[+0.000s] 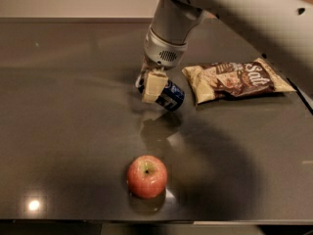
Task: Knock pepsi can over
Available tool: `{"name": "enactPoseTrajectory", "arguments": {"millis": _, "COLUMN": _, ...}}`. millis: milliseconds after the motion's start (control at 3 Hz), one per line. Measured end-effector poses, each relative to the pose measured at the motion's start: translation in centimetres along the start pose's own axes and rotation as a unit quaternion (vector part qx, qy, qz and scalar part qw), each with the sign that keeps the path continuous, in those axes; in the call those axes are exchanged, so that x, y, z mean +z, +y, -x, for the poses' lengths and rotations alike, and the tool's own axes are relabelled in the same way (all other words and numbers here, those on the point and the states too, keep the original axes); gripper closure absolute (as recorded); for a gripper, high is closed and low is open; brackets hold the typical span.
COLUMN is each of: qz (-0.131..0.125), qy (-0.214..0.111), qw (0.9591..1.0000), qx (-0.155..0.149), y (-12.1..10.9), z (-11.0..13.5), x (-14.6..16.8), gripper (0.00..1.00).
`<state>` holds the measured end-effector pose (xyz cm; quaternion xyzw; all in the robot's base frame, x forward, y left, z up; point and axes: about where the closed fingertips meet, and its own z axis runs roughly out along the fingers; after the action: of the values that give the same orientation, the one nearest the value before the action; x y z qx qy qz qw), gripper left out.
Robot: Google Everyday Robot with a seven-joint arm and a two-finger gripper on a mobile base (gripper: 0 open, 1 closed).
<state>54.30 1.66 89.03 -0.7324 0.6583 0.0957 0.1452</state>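
one hand (151, 85) at one pepsi can (172, 96), one apple (147, 176), one bag (232, 80)

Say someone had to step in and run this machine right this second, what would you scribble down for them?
Gripper: low over the middle of the table, opening to let go of the pepsi can.
Pepsi can: tipped well off upright, leaning right toward the chip bag, not touching it.
Apple: alone near the front edge, clear of the action.
Done: contact made, can tilting.
Left: lower the can to the table and finish letting go, then lift the arm away.
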Motion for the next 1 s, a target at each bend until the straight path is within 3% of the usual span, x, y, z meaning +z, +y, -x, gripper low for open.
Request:
{"name": "enactPoseTrajectory", "arguments": {"millis": 667, "qz": 0.030, "qy": 0.036, "qw": 0.9987, "qx": -0.018, "y": 0.4, "z": -0.4, "x": 2.2, "gripper": 0.12}}
{"name": "enactPoseTrajectory", "arguments": {"millis": 1000, "qz": 0.037, "qy": 0.041, "qw": 0.9982, "qx": -0.025, "y": 0.5, "z": -0.5, "x": 2.9, "gripper": 0.00}}
